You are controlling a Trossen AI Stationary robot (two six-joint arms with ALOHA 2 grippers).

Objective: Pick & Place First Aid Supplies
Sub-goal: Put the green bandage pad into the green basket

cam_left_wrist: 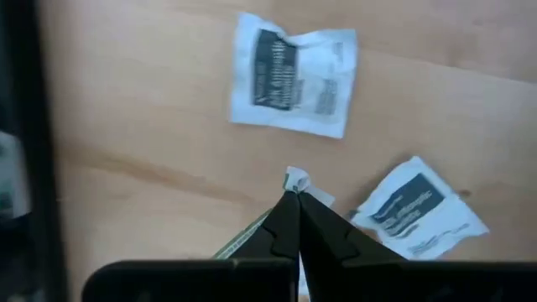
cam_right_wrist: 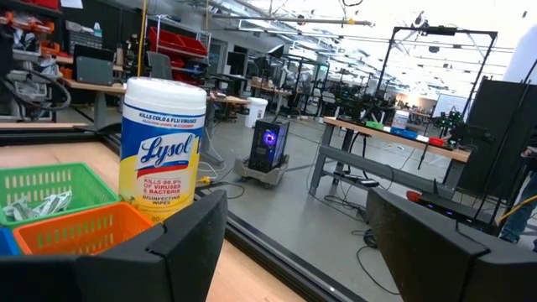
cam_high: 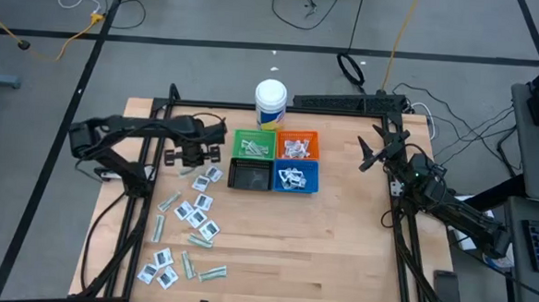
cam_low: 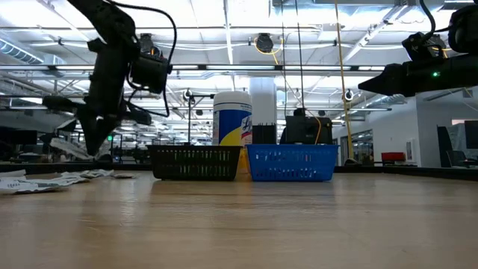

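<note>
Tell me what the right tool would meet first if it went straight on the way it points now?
Probably the white Lysol tub: it stands just off centre ahead of the open right tool, near the table's edge. Depth is unclear, so it might pass beside it.

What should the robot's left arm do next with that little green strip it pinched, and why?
Probably lift it straight up. The left end effector is shut on a pale-green strip, pinching its end low over the table, with two white sachets lying close by. Rising first should clear those before heading toward the green bin, which already holds similar strips.
</note>
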